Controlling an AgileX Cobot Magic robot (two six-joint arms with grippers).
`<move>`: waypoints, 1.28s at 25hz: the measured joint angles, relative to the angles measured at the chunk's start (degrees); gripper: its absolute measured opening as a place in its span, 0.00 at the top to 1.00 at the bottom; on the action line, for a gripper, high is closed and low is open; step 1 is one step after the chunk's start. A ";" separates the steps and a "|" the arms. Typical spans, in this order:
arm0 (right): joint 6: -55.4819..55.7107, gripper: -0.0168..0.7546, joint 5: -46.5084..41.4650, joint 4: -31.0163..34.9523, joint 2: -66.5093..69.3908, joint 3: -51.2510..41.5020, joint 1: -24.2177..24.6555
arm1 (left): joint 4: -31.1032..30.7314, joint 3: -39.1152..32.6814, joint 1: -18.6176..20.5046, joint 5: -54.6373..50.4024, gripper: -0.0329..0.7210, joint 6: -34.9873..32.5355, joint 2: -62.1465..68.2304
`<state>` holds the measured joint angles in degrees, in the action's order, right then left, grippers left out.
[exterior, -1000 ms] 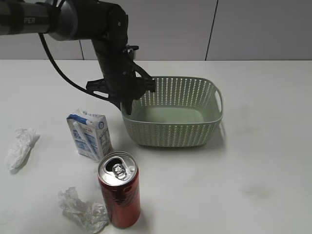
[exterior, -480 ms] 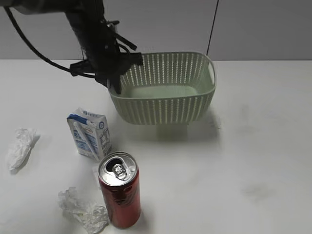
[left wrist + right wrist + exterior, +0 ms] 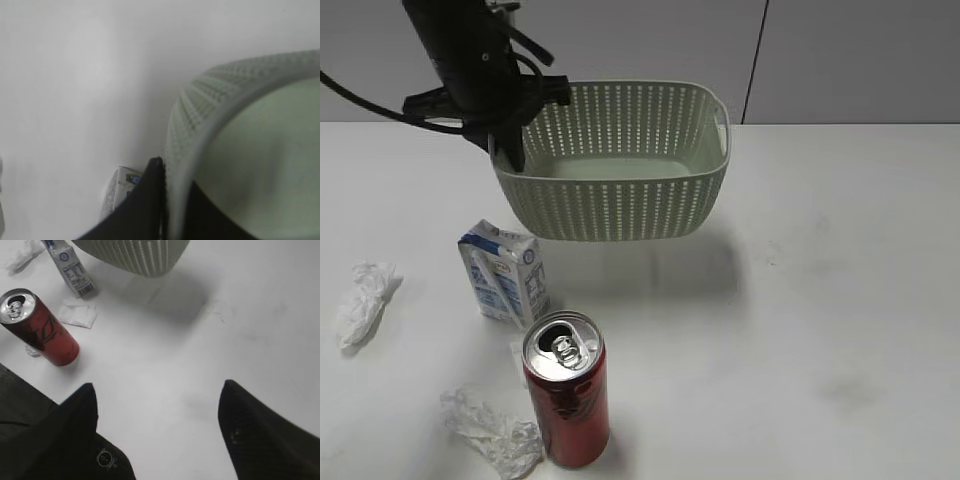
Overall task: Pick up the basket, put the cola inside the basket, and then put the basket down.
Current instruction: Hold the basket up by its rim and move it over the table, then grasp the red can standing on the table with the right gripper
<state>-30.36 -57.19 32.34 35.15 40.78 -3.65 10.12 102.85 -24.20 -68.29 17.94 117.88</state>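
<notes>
My left gripper (image 3: 508,152) is shut on the left rim of the pale green basket (image 3: 620,190) and holds it in the air above the table, a little tilted. In the left wrist view the basket's wall (image 3: 200,115) sits pinched between the two black fingers (image 3: 172,200). The basket is empty. The red cola can (image 3: 566,403) stands upright at the front, below and left of the basket; it also shows in the right wrist view (image 3: 42,330). My right gripper (image 3: 157,395) is open and empty above bare table, right of the can. It is out of the exterior view.
A blue-and-white drink carton (image 3: 504,274) stands between the can and the basket. Crumpled white paper lies at the far left (image 3: 362,302) and beside the can (image 3: 490,432). A small white tissue (image 3: 79,313) lies by the can. The basket's shadow (image 3: 660,270) falls on the white table.
My left gripper has lifted the basket off the table and carried it up and to the left. The can, carton and papers have not moved.
</notes>
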 joint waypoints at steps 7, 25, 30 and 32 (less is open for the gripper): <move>-3.44 0.24 0.89 -8.76 20.50 14.37 -18.60 | 0.37 -1.54 0.00 1.26 0.95 0.00 -0.04; -1.87 0.10 5.73 -21.89 61.84 36.42 -52.32 | -3.46 -1.54 0.45 2.00 0.95 -1.26 -0.04; -1.97 0.10 7.54 -22.24 63.84 36.49 -53.29 | -3.72 -1.54 0.50 2.16 0.95 -1.45 -0.04; -1.97 0.10 7.54 -21.93 63.91 36.49 -53.29 | -3.77 -1.54 0.50 2.16 0.95 -1.50 -0.04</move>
<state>-32.33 -49.65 10.41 99.06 77.27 -56.93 6.35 101.31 -23.70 -66.12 16.44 117.84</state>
